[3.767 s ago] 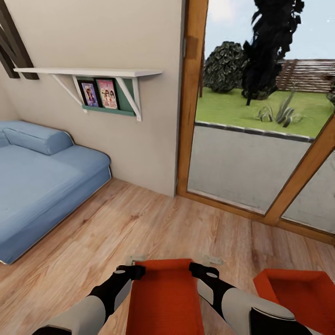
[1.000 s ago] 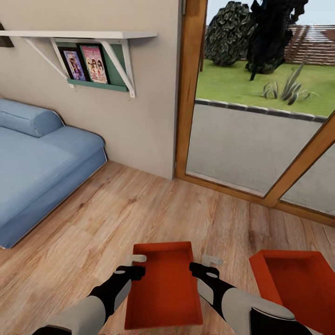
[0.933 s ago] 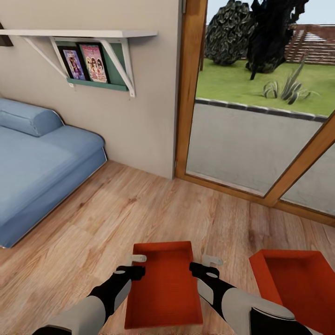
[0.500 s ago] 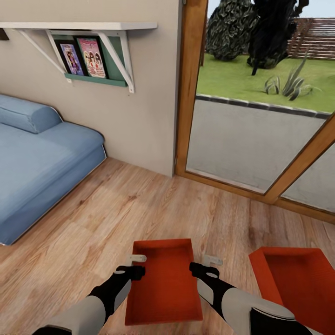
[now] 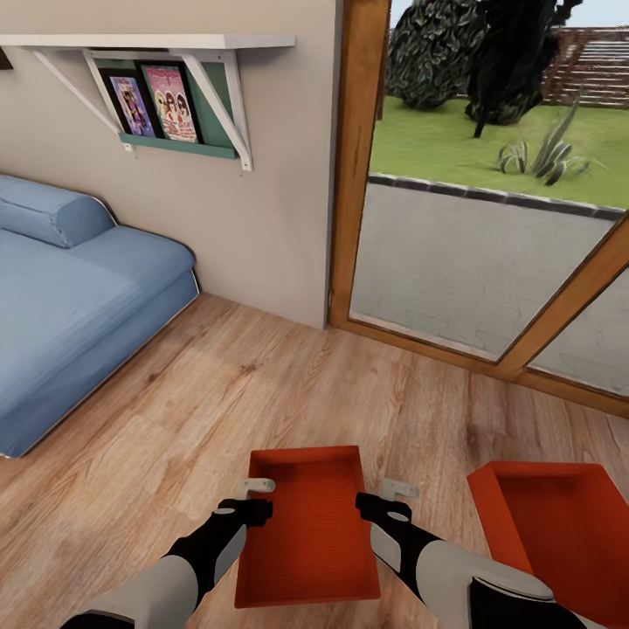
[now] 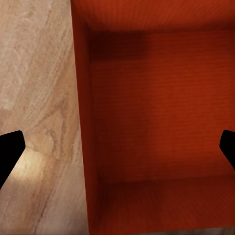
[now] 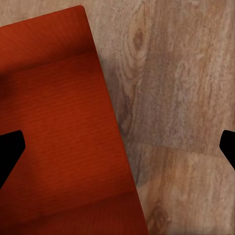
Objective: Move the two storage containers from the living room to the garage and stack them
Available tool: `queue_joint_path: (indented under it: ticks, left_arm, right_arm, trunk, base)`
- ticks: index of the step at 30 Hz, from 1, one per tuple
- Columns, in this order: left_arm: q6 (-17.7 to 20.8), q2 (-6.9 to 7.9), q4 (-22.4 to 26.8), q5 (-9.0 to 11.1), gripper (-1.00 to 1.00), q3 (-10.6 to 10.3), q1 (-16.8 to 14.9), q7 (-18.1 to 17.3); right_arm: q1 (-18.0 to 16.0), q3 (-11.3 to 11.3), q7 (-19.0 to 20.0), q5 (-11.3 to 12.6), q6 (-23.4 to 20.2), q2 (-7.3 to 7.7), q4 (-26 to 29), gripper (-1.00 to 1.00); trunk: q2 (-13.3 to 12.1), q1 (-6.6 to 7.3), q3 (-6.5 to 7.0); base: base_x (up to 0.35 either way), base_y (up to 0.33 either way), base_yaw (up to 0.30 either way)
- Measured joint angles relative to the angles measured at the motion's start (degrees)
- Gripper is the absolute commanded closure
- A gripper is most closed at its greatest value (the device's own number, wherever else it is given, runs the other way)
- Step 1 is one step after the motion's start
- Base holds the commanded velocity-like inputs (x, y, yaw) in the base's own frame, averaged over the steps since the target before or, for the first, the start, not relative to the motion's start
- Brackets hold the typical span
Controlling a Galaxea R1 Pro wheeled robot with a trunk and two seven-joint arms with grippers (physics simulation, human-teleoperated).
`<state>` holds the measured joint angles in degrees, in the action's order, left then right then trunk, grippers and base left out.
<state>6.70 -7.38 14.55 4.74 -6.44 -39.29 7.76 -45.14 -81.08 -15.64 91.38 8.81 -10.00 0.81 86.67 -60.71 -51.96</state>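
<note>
We straddle one bin point(image 5: 307, 524) on the wood floor point(image 5: 175, 419), its long axis running away from us. Left claw point(image 5: 257, 486) and right claw point(image 5: 397, 490), both spread, flank its long walls. Second bin point(image 5: 559, 533) lies right.

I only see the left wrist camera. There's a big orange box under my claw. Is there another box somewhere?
Observer: Yes. A second container sits on the wood floor, to the robot's right of the first container.
Operator: Where's my other claw?
Observer: The right claw is open above the first container's right wall, with one fingertip over the container and one over the floor.
Operator: What's in the room?
Observer: A blue sofa on the left and a glass door ahead to the right.
</note>
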Motion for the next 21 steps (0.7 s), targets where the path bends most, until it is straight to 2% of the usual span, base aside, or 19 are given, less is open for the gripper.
queue_joint_path:
  ticks: [21]
  left_arm:
    - [0.0, -0.02, -0.1, 0.0, -1.00, 0.1, 0.0, 0.0]
  right_arm:
    - [0.0, -0.1, 0.0, 0.0, 0.1, 0.00, 0.0, -1.00]
  trunk:
    - [0.0, 0.00, 0.00]
  base:
    - [0.000, 0.000, 0.000]
